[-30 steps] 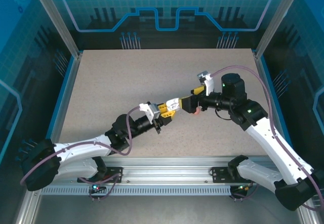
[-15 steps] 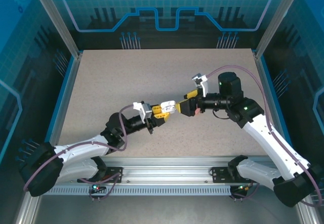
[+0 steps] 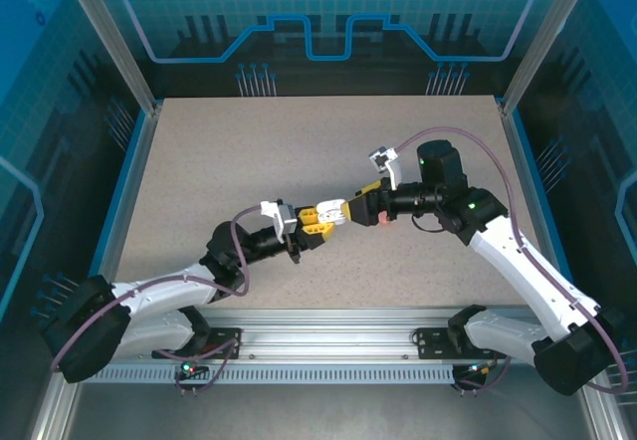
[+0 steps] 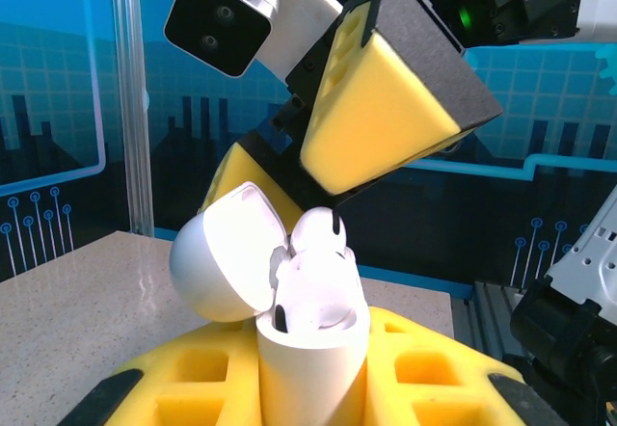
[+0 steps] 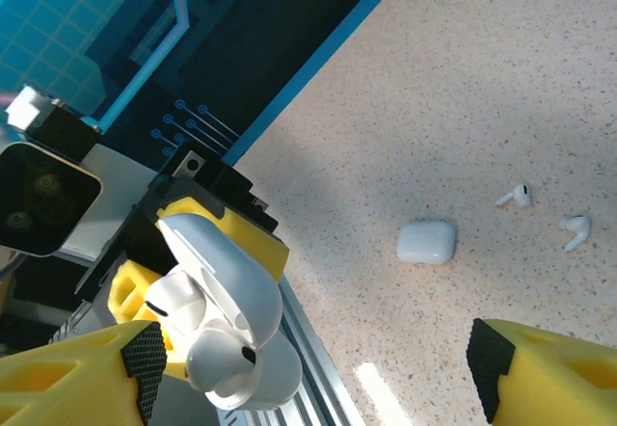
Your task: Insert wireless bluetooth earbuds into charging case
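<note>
**White case in my left tool, two earbuds sitting in it**

My left tool (image 3: 323, 217) is closed on the body of a white charging case (image 4: 310, 359). It holds the case upright in the air, above the middle of the surface (image 3: 199, 161). The lid (image 4: 224, 262) is swung open, to the left side in my left wrist view. Two white earbuds stand in the case, and their round heads rise above the rim.

My right tool (image 3: 360, 207) meets the case from the opposite side. Its yellow pads (image 4: 386, 108) stand wide apart and grip nothing. One pad is just above the earbuds and the other is behind the open lid. Whether the upper pad touches the earbuds, I cannot tell.

In my right wrist view other things lie on the surface, well apart from the held case. There is a second white case (image 5: 426, 242), which is closed. Near it lie one loose earbud (image 5: 515, 196) and another loose earbud (image 5: 576, 230), both white, close to each other but not touching.
</note>
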{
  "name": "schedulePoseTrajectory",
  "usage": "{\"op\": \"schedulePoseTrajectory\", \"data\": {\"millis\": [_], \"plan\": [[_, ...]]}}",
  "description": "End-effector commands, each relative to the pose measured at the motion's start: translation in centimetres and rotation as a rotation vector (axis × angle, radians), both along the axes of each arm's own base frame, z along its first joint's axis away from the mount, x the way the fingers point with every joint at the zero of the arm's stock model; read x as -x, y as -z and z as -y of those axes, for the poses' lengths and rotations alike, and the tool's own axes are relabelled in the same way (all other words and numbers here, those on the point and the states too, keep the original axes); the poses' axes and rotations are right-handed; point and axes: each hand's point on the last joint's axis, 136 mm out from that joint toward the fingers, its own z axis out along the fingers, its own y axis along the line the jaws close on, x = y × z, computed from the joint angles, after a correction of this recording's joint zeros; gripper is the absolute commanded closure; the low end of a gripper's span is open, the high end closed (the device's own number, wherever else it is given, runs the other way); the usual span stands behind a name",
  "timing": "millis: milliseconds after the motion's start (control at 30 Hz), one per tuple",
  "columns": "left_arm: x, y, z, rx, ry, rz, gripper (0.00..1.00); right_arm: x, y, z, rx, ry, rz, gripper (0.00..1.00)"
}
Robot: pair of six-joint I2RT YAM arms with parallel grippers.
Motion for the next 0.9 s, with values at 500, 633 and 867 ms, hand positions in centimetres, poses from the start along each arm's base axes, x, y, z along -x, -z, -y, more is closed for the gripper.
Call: {"op": "schedulePoseTrajectory", "data": {"millis": [500,633,867], "plan": [[0.3,-1.0,-0.5,0.045,0.001,0.055,0.98,-0.3,1.5,0.4,0.07,0.045,-0.034,0.2],[0.2,-0.9,-0.6,0.047,-0.012,0.054,0.98,0.0,1.7,0.5,0.076,0.036,-0.033,0.2],[0.1,-0.8,-0.6,0.042,-0.014,0.053,0.98,0.9,1.8,0.2,0.075,-0.007,-0.031,0.2]]}}
